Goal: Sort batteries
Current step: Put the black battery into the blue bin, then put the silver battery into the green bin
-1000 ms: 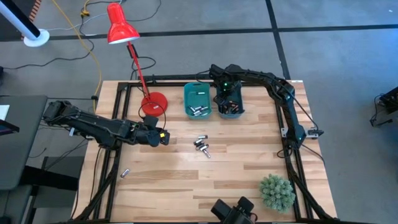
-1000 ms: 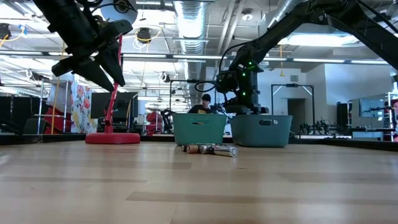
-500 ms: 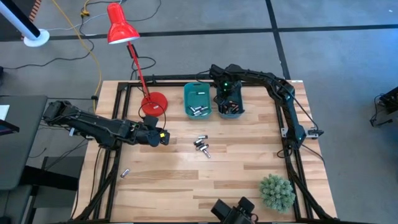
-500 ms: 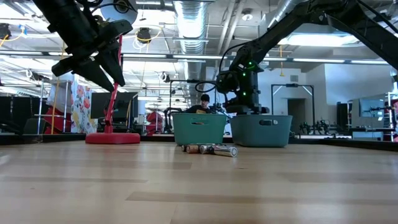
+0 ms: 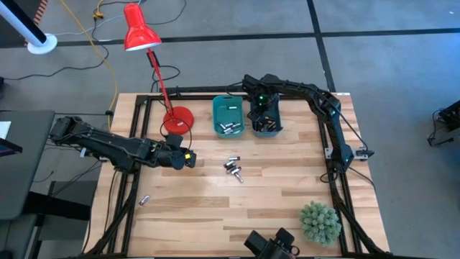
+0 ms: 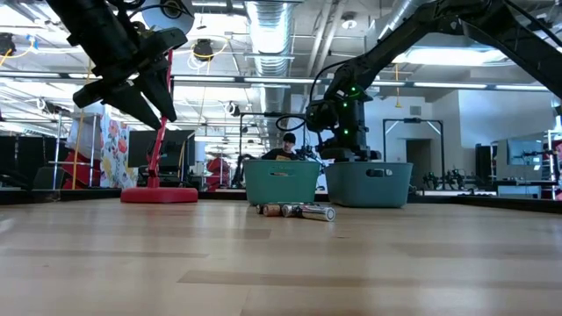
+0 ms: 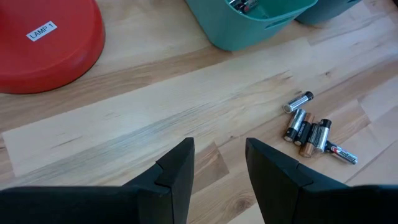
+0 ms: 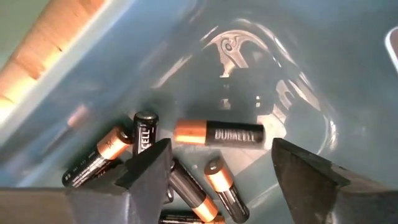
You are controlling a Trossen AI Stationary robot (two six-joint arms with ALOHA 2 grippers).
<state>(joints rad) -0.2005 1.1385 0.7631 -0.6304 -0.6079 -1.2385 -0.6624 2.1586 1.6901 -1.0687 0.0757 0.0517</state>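
Several loose batteries point(image 5: 233, 168) point(image 7: 311, 129) lie in a cluster on the wooden table, in front of two bins. One more battery point(image 5: 144, 200) lies alone near the left front. The lighter teal bin point(image 5: 228, 116) holds a few batteries. My right gripper point(image 8: 222, 157) point(image 5: 262, 115) points down into the darker bin point(image 5: 267, 124) and is open above copper-and-black batteries point(image 8: 217, 134) lying on its floor. My left gripper point(image 7: 219, 163) point(image 5: 188, 160) hangs open above bare table, left of the cluster, with nothing between its fingers.
A red desk lamp stands with its round base point(image 5: 177, 120) point(image 7: 43, 43) left of the bins. A green plant point(image 5: 320, 221) sits at the front right corner. Black frame rails point(image 5: 330, 151) run along the table's edges.
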